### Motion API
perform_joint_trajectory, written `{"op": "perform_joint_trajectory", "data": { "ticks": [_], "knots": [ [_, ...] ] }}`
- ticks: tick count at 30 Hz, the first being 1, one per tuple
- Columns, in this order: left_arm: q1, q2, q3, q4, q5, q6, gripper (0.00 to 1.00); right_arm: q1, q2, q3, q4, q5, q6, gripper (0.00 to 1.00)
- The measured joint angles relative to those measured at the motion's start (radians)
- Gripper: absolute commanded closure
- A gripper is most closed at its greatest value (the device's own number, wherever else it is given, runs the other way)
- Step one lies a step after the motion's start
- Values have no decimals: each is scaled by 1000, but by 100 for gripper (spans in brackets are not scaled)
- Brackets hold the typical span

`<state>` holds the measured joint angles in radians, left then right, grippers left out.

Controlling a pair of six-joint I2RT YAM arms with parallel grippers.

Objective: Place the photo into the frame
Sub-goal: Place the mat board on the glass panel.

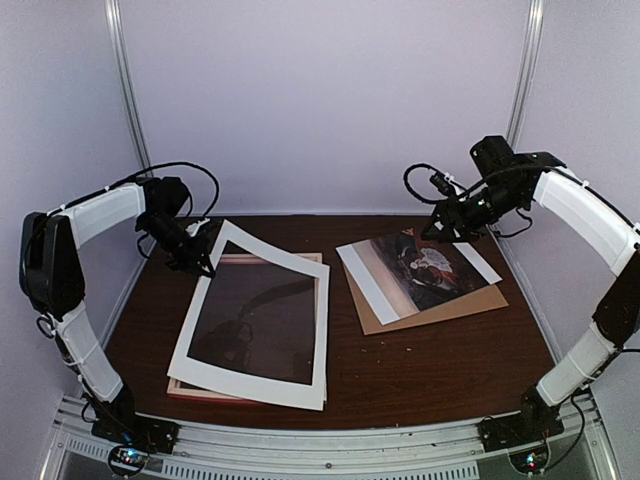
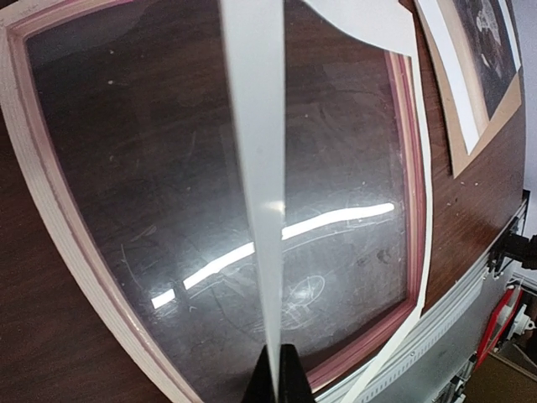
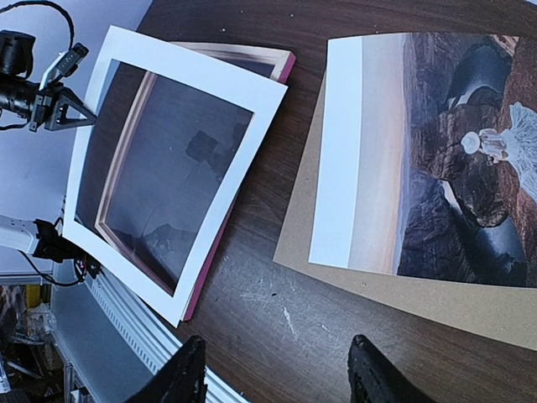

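Left claw (image 1: 205,265) — white mat (image 1: 250,388) over frame (image 2: 50,210)

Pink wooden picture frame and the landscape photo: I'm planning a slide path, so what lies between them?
Only bare dark wooden table, then the brown backing board's margin; the right wrist view shows it.
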<state>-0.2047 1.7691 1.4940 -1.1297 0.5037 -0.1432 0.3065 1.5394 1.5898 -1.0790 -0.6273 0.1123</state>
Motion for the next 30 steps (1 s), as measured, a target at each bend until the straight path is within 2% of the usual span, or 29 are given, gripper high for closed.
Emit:
{"op": "perform_joint_trajectory", "data": {
  "ticks": [5, 12, 17, 19, 21, 30],
  "knots": [
    [24, 0, 0, 0, -50, 0, 100, 0, 7, -13, 8, 1, 0, 42],
    [34, 21, 0, 2, -88, 0, 100, 0, 34, -63, 24, 48, -2, 33],
    [34, 41, 0, 3, -110, -2, 100, 0, 59, -97, 32, 145, -1, 25],
    [34, 48, 0, 3, -119, -7, 100, -1, 66, -117, 40, 186, 2, 14],
    [34, 54, 0, 3, -126, -9, 100, -2, 68, -137, 44, 220, 8, 8],
    [37, 74, 4, 7, -146, -29, 100, -4, 79, -158, 62, 296, 15, 2]
  ]
}}
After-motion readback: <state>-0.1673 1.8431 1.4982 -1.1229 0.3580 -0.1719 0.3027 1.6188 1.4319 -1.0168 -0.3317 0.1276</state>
